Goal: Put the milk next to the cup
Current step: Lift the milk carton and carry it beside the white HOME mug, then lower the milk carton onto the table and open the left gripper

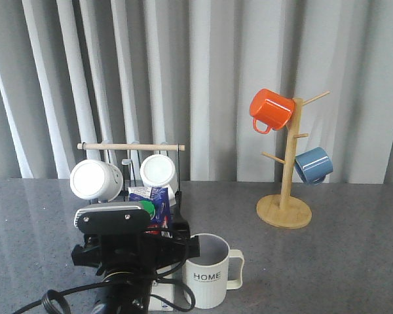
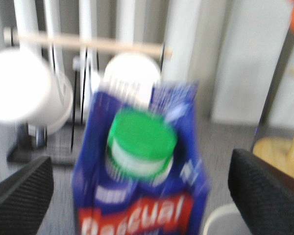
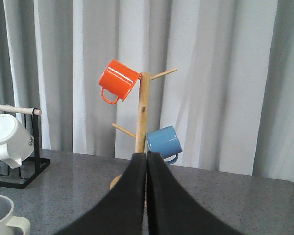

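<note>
Front view puts the milk point(image 1: 152, 201) at about ten o'clock from the cup point(image 1: 206, 278), just beside it, the left gripper point(image 2: 139, 196) apparently open around it, blur permitting, while the right gripper point(image 3: 146, 196) idles closed.

Left claw point(image 2: 142, 196) fingers spread wide; right claw point(image 3: 146, 196) fingers pressed together.

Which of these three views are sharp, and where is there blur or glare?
Left wrist view: blurred throughout; the milk smears, its red band barely readable, and the white mugs blow out. Front view: sharp, "HOME" on the cup legible, though the left arm hides most of the carton. Right wrist view: crisp on the orange mug, slight sheen.
</note>
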`<state>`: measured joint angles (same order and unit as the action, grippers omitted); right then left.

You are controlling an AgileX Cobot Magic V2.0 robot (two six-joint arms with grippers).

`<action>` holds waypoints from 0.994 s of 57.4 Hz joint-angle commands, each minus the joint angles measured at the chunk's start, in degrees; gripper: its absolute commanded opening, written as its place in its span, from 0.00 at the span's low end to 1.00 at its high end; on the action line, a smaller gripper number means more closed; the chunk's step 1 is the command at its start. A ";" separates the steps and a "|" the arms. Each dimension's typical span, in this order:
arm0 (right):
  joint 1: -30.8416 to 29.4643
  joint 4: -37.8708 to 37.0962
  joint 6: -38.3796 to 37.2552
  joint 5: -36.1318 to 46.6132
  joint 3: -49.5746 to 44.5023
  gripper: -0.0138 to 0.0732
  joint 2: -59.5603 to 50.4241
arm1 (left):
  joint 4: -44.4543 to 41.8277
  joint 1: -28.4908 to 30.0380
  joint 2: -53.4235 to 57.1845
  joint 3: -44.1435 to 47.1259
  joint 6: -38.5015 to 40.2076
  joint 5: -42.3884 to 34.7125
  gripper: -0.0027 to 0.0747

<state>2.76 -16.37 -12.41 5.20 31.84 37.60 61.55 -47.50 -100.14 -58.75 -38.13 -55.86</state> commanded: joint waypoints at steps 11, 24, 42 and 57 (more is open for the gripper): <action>-0.17 -0.52 0.41 4.07 1.39 0.15 -0.09 | -14.56 -3.82 5.10 -1.25 2.68 -22.91 0.82; -0.17 -0.52 0.41 4.01 1.39 0.15 -0.09 | -14.85 -5.54 7.21 -1.25 8.20 -22.91 0.02; -0.17 -0.52 0.41 4.05 1.39 0.15 -0.09 | -14.29 -6.24 8.27 -1.25 8.50 -22.22 0.02; -0.17 -0.52 0.41 4.07 1.39 0.15 -0.09 | -44.85 -7.32 8.39 -1.25 30.53 -21.46 0.02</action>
<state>2.76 -16.37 -12.41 5.20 31.84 37.60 33.56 -54.19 -94.43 -58.75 -14.02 -66.86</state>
